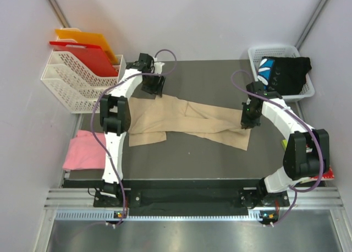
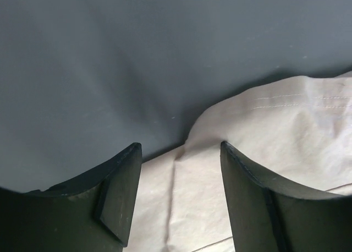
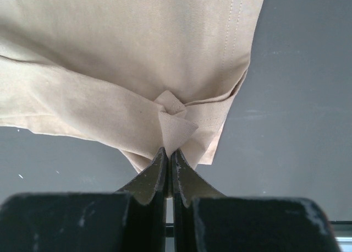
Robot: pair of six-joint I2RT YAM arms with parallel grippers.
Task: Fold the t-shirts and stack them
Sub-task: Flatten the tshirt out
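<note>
The beige t-shirt (image 1: pixel 187 122) lies spread and creased across the middle of the dark table. My left gripper (image 1: pixel 153 88) hovers over its far left edge. In the left wrist view this gripper (image 2: pixel 179 153) stands open, with beige cloth (image 2: pixel 275 131) lying under and between the fingers. My right gripper (image 1: pixel 247 120) is at the shirt's right edge. In the right wrist view it (image 3: pixel 169 153) is shut on a pinched fold of the beige shirt (image 3: pixel 137 54). The pink t-shirt (image 1: pixel 83 150) lies at the table's left edge. A black printed t-shirt (image 1: pixel 286 73) sits in the white basket (image 1: pixel 254 56).
A white rack (image 1: pixel 71 84) at the back left holds a red board (image 1: pixel 85 56) and an orange board (image 1: pixel 91 40). A red packet (image 1: pixel 325 175) pokes out behind the right arm at the table's right edge. Grey walls close in both sides.
</note>
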